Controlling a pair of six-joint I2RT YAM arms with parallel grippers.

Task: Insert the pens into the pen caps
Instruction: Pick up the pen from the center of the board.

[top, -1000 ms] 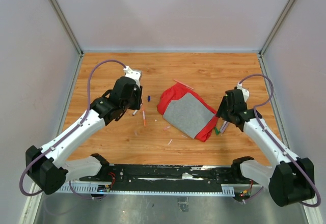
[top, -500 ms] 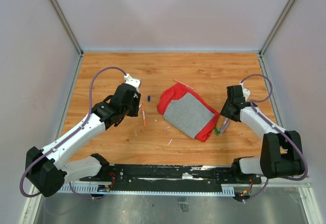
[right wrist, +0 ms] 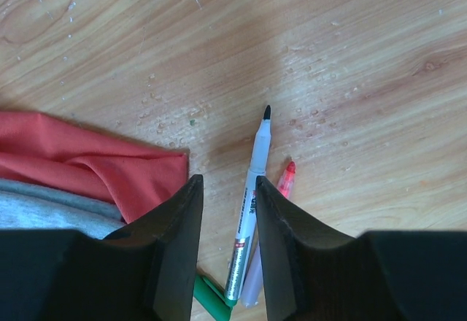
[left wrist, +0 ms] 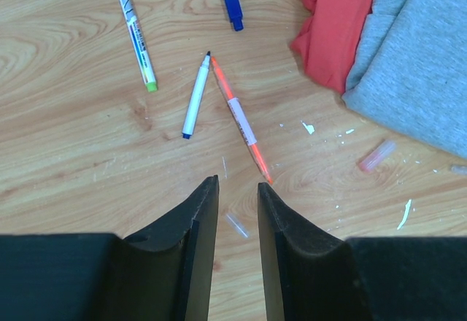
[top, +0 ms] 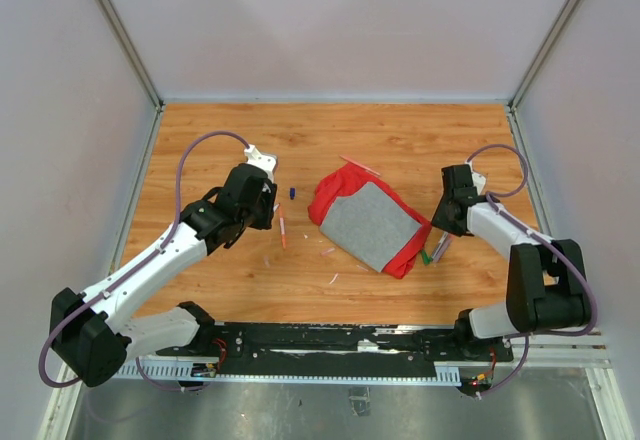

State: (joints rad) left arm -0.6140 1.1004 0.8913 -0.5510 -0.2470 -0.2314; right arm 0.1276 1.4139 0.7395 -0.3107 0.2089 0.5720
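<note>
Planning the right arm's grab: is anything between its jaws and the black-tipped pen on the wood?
Nothing visible. The black-tipped pen lies flat, running between the open jaws of the right gripper. The red cloth sits apart on its left; a red-ended piece lies close on its right.

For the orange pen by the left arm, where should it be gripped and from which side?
Probably the labelled middle of the orange pen, from straight above, jaws across the barrel. It lies flat on the table, and its far tip sits right by the white pen, so that end is crowded.
</note>
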